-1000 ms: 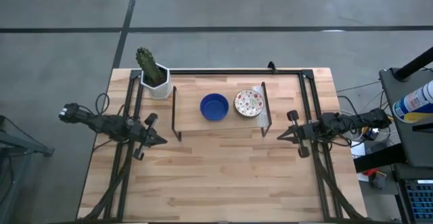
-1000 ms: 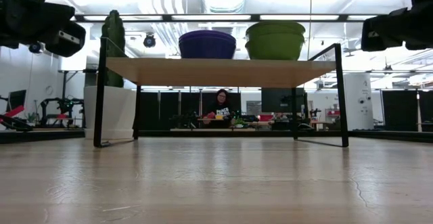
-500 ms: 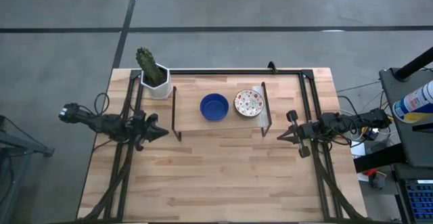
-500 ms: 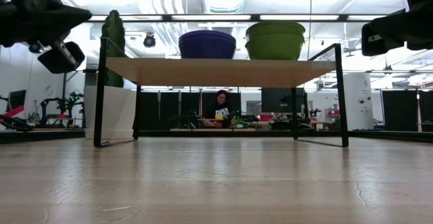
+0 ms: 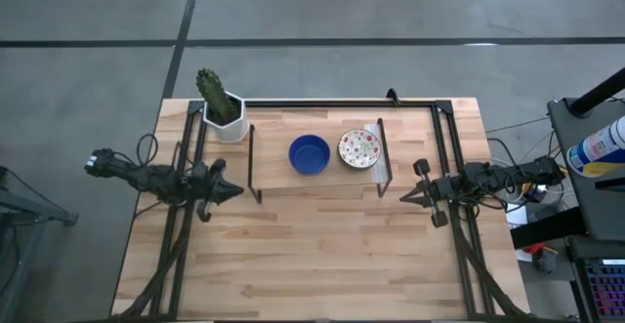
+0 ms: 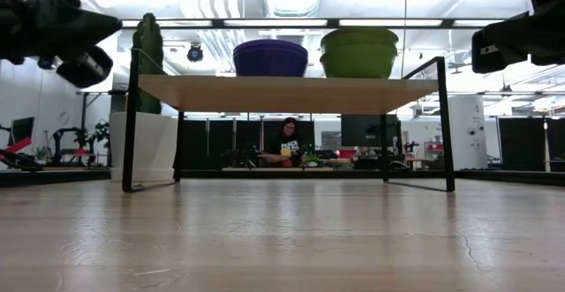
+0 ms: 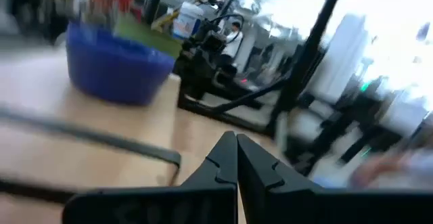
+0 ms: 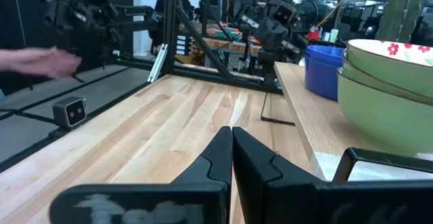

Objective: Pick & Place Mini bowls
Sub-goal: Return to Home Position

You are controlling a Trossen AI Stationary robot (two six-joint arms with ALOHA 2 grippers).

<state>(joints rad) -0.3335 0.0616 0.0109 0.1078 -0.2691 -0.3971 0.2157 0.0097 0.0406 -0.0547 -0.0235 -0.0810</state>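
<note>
You see blue bowls (image 5: 309, 154), speckled bowls (image 5: 359, 147) stacked on shelf (image 5: 273, 172), frame centre. Left tool (image 5: 234, 190) left of shelf, right tool (image 5: 403, 197) right of shelf: both closed, empty.

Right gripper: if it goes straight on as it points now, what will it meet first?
Probably nothing near: the right gripper points across the table, just beside the shelf, toward the left gripper.

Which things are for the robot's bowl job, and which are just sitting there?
For the job: blue bowls, red-and-white bowls, their shelf, left pincer, right pincer.
Just there: cactus in white pot, person far behind.
</note>
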